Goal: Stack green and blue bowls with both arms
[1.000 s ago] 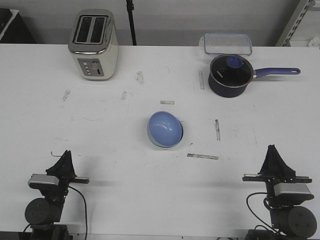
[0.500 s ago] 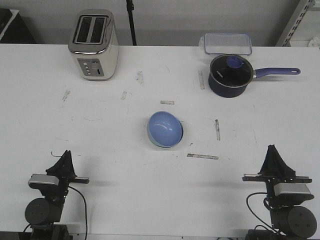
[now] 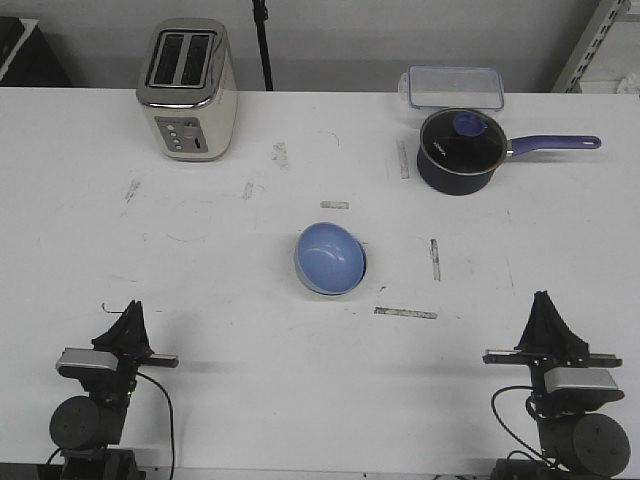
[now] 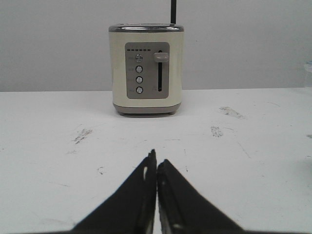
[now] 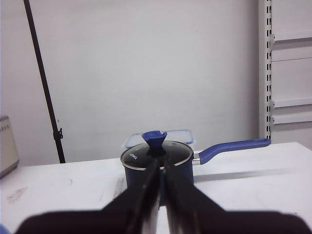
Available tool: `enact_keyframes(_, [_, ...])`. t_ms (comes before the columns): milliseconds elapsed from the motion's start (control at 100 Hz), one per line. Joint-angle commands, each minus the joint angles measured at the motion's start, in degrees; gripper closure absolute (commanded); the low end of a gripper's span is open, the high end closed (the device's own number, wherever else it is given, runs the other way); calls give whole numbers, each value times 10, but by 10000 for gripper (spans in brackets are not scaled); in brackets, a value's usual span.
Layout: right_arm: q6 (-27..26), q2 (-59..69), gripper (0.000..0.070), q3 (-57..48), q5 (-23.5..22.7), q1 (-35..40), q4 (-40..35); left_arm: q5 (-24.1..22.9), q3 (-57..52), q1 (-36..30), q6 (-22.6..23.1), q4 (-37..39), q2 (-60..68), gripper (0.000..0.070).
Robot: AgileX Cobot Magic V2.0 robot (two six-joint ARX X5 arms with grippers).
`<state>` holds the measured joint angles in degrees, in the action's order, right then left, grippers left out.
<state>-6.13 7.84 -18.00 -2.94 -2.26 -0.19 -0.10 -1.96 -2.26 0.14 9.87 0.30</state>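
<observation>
- Bowls first: the blue bowl [image 3: 329,258] sits in the middle of the counter [image 3: 200,270], tipped a little to one side. A thin pale green edge peeks out under it, so the green bowl [image 3: 312,287] looks to be below it already. I cannot tell how well they fit.
- Left tool [image 3: 128,322] and right tool [image 3: 545,310] rest at the near corners of the counter, well apart from the bowls. Both are pinched closed with nothing in them.
- If the tipped blue bowl is bumped, it could slide off the green one, because shiny bowls are slippery.
- If a tool reaches in while closed, it would only push the bowls along. It needs to open first.
- If both tools come in at once, they could knock each other, since the bowls sit right between them.
- A wide swing on the right could hit the pot [image 3: 458,150] or the clear box [image 3: 454,85] behind it. On the left, the toaster [image 3: 187,88] is far back, so it is likely safe.
</observation>
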Motion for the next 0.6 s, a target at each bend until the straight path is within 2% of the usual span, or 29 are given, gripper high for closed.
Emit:
enact_keyframes(0, [27,-10,694,21,0,2,3,0,13,1,5,7,-1,698])
enact_keyframes(340, [32,-78,694,121,0,12,7,0,13,1,5,7,-1,698])
enact_keyframes(590, [32,-78,694,135,8,22,6,0,13,1,5,7,-1,698])
